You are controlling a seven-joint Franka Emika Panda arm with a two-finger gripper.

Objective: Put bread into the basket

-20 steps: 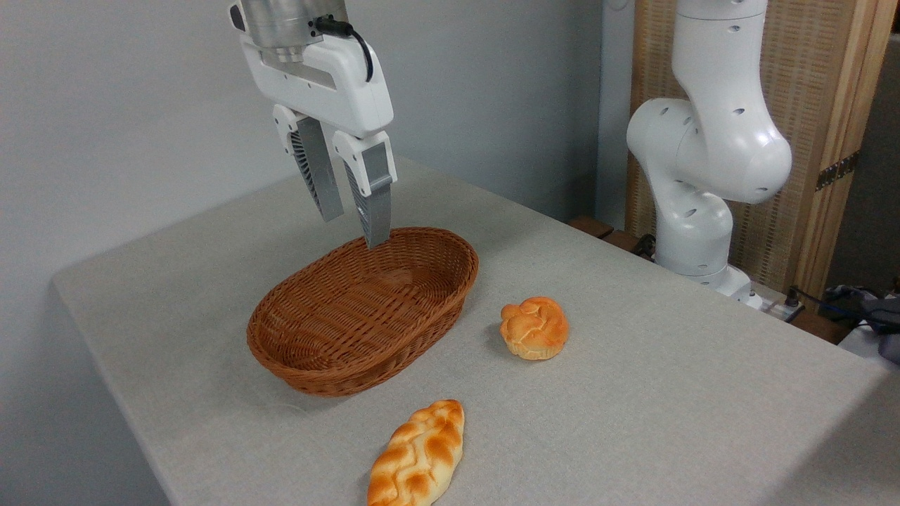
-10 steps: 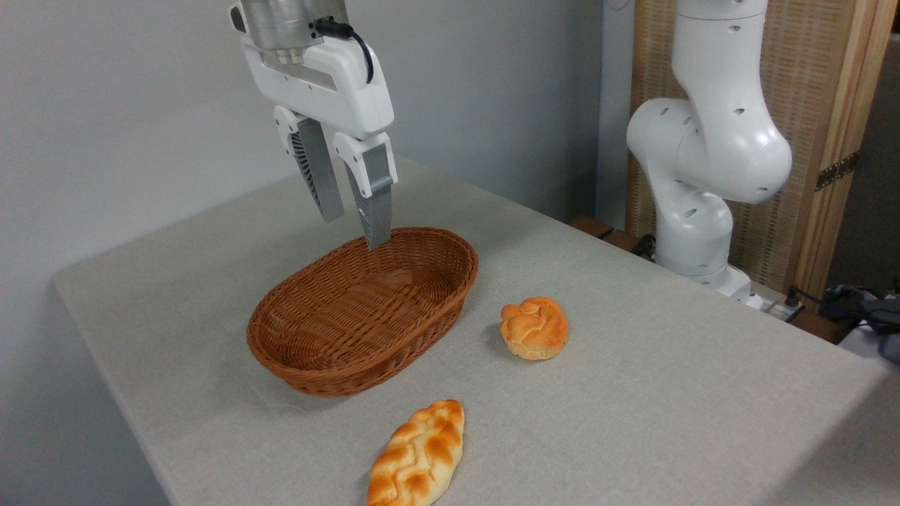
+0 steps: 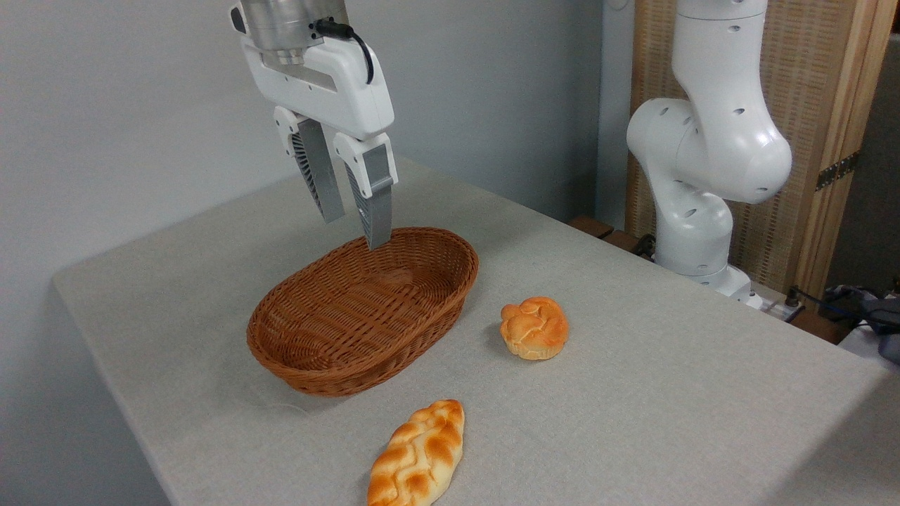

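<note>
The braided bread (image 3: 418, 455) lies on the table near the bottom edge of the view, golden-orange with pointed ends. Behind it and to the left sits the reddish-brown wicker basket (image 3: 316, 365), with nothing in it. My gripper (image 3: 355, 232) hangs above the basket's far rim, open, with nothing between its grey fingers (image 3: 377, 211). It is well away from the bread, up and to the back left of it.
A round knotted orange bun (image 3: 534, 327) rests on the table right of the basket. The arm's white base (image 3: 703, 176) stands at the back right beyond the table's edge. The grey table (image 3: 633, 393) runs on past the bread, out of view.
None of the objects moved. The gripper has shifted only very slightly, staying open above the basket's far rim.
</note>
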